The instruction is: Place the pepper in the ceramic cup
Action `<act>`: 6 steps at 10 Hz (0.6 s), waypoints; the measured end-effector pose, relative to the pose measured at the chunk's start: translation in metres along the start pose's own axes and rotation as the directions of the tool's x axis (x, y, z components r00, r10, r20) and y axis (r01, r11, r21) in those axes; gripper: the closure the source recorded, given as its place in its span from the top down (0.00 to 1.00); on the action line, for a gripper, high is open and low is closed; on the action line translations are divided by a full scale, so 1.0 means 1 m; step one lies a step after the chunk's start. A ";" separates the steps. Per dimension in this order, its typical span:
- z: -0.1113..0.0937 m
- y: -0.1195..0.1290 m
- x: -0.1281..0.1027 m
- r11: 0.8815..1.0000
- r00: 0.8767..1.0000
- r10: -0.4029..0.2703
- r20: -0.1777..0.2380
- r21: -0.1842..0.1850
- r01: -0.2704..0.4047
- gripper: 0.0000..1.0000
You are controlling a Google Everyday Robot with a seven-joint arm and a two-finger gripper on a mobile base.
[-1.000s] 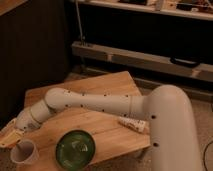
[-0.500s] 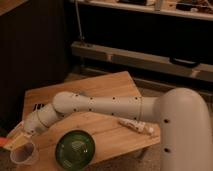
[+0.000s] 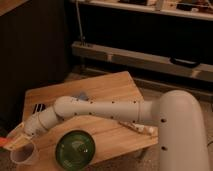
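Note:
The white ceramic cup (image 3: 24, 155) stands at the table's front left corner. My gripper (image 3: 12, 141) is just above and to the left of the cup, at the frame's left edge. It is shut on the pepper (image 3: 3, 143), which shows as a small orange-red sliver at the fingertips, left of the cup's rim. My white arm (image 3: 100, 109) reaches across the table from the right to get there.
A dark green patterned plate (image 3: 76, 149) lies right of the cup near the front edge of the wooden table (image 3: 107, 85). A small blue block (image 3: 80, 95) peeks out behind the arm. A slim light packet (image 3: 136, 127) lies under the arm to the right.
The arm has moved down slightly, keeping the gripper and the pepper just beside the cup's rim.

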 end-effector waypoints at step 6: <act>-0.003 -0.016 0.009 0.999 1.000 -0.005 0.026 0.033 0.004 0.14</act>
